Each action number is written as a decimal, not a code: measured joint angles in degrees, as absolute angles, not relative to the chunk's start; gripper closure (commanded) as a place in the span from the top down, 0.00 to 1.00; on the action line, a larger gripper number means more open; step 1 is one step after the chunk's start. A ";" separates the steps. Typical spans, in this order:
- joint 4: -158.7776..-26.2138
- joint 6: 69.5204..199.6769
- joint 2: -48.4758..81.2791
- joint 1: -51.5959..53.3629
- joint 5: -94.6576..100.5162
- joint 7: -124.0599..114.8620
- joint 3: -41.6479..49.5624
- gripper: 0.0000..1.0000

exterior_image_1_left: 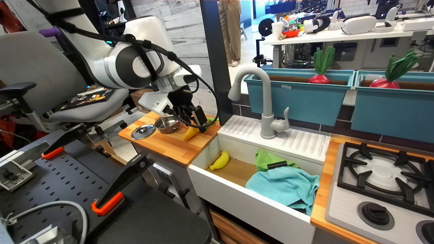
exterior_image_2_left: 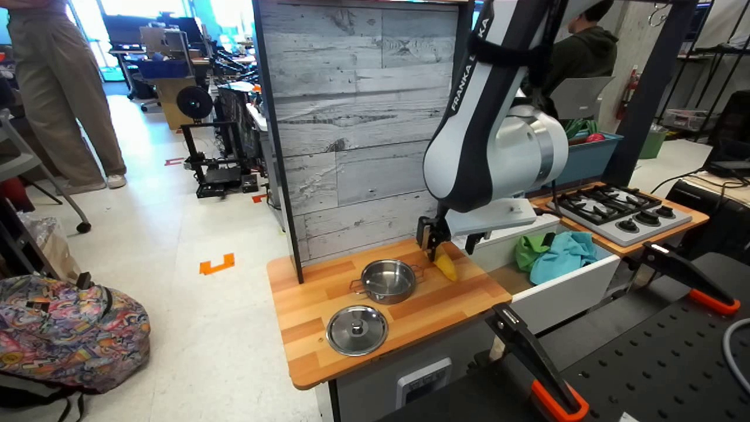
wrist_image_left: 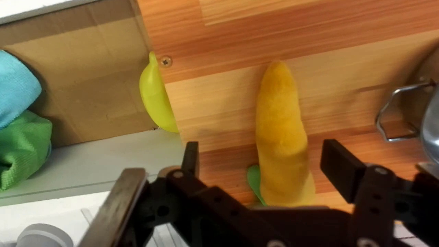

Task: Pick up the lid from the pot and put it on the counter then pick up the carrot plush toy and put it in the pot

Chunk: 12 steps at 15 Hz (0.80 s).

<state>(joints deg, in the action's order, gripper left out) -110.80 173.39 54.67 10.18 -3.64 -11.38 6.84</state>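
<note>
The carrot plush toy (wrist_image_left: 282,130), yellow-orange with a green end, lies on the wooden counter (exterior_image_2_left: 410,321); it also shows in both exterior views (exterior_image_1_left: 191,133) (exterior_image_2_left: 446,267). My gripper (wrist_image_left: 262,152) is open, one finger on each side of the carrot's thick end, with gaps on both sides in the wrist view. Part of the green end is hidden behind the gripper. The uncovered steel pot (exterior_image_2_left: 389,297) stands beside the carrot; its handle and edge show in the wrist view (wrist_image_left: 431,125). The silvery lid (exterior_image_2_left: 357,340) lies flat on the counter beside the pot, knob up.
The white sink (exterior_image_1_left: 251,211) adjoins the counter and holds a yellow banana-like toy (exterior_image_1_left: 221,161), a blue cloth (exterior_image_1_left: 284,186) and a green cloth (exterior_image_1_left: 268,159). A grey faucet (exterior_image_1_left: 267,101) stands behind the sink. A wood-patterned wall panel (exterior_image_2_left: 363,129) borders the counter's back.
</note>
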 measured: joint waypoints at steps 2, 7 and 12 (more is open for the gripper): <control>-109.86 174.18 55.52 10.22 -3.64 -11.38 6.18 0.34; -110.83 180.08 55.55 11.29 -3.64 -11.35 4.65 0.00; -113.97 186.75 54.90 13.03 -3.79 -11.35 4.59 0.00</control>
<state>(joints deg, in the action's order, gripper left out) -113.97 186.75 54.90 13.03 -3.79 -11.35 4.59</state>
